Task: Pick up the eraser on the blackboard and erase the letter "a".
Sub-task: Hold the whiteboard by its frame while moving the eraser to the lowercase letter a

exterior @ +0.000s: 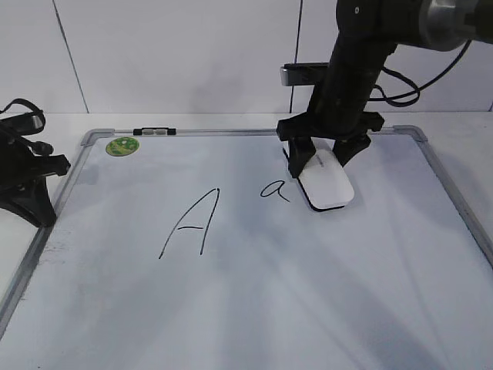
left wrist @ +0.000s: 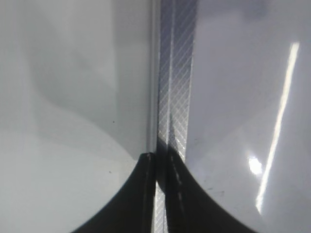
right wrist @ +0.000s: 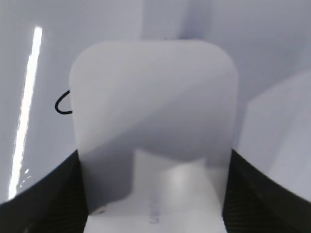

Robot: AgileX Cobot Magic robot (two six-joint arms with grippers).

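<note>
The white eraser [exterior: 327, 185] lies on the blackboard [exterior: 308, 293], just right of the small letter "a" [exterior: 275, 189]. My right gripper [exterior: 325, 150] comes down from above, and its two black fingers press against the sides of the eraser's far end. In the right wrist view the eraser [right wrist: 155, 121] fills the space between the fingers [right wrist: 155, 194]. Only a loop of the "a" [right wrist: 60, 104] shows at its left. My left gripper [left wrist: 160, 158] is shut and empty over the board's grey frame [left wrist: 177, 73]. It rests at the board's left edge [exterior: 42, 208].
A large capital "A" [exterior: 192, 223] is written left of the small "a". A round green sticker [exterior: 122, 145] sits in the far left corner, with a small clip [exterior: 154, 132] on the top frame. A white wall stands behind.
</note>
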